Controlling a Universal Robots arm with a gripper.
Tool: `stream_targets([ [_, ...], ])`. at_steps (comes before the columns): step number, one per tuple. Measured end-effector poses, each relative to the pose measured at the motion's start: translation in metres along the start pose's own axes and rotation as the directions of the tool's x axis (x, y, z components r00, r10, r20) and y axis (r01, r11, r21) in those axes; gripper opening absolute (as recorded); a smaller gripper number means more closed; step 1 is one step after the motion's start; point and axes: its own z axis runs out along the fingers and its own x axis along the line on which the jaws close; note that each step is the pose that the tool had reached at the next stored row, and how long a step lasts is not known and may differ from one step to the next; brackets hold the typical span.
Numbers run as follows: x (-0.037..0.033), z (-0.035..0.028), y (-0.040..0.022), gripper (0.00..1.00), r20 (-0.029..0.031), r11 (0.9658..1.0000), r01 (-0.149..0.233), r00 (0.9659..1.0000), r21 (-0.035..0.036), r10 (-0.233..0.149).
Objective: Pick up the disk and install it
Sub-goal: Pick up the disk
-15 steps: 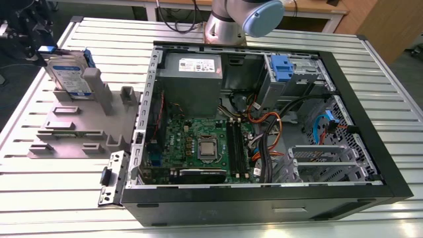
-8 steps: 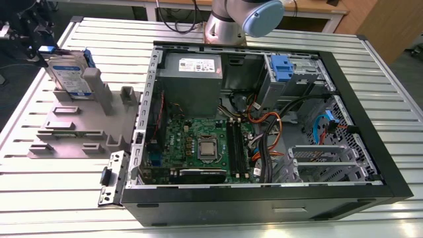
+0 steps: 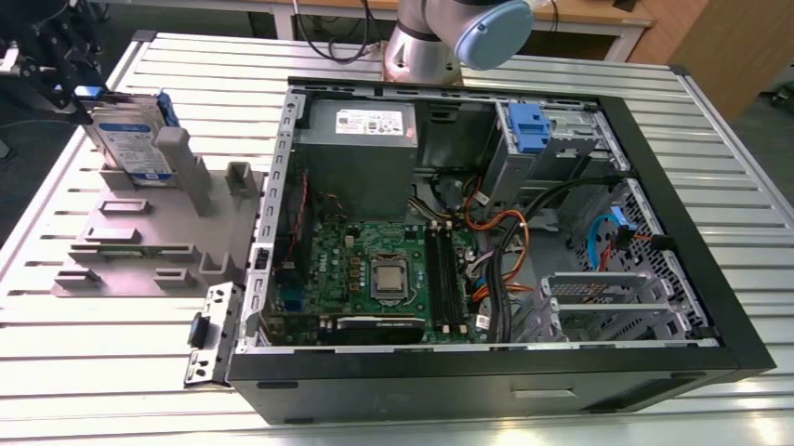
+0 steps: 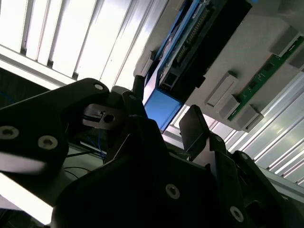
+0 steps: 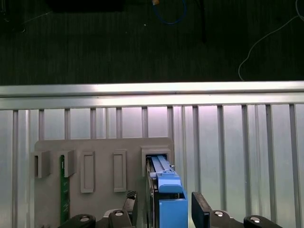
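- End effector (image 5: 165,197) spread open, one finger on each side of the disk (image 5: 171,209), not pinching it.
- Disk stands upright between the fingers, in a grey holder (image 5: 99,147) on the worktop (image 5: 237,142).

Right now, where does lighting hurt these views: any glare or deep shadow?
Exterior view: even light, mild shadow inside the computer case. Second wrist view: the table slats are blown out white, the gripper a dark backlit shape. First wrist view: sheen on the slats, dark floor beyond; the disk is well lit.
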Motion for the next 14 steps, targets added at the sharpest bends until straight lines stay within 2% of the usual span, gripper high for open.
stream_targets([
  [4, 0.0000, 0.0008, 0.0000, 0.55, 0.0001, 1.0000, 0.000, 1.0000, 0.0002, 0.000],
  [5, 0.0000, 0.0012, -0.0001, 0.48, 0.0001, 1.0000, 0.000, 1.0000, 0.0002, 0.000],
  [14, -0.0016, 0.0084, -0.0001, 0.48, -0.0001, 1.0000, 0.000, 1.0000, -0.0022, 0.000],
])
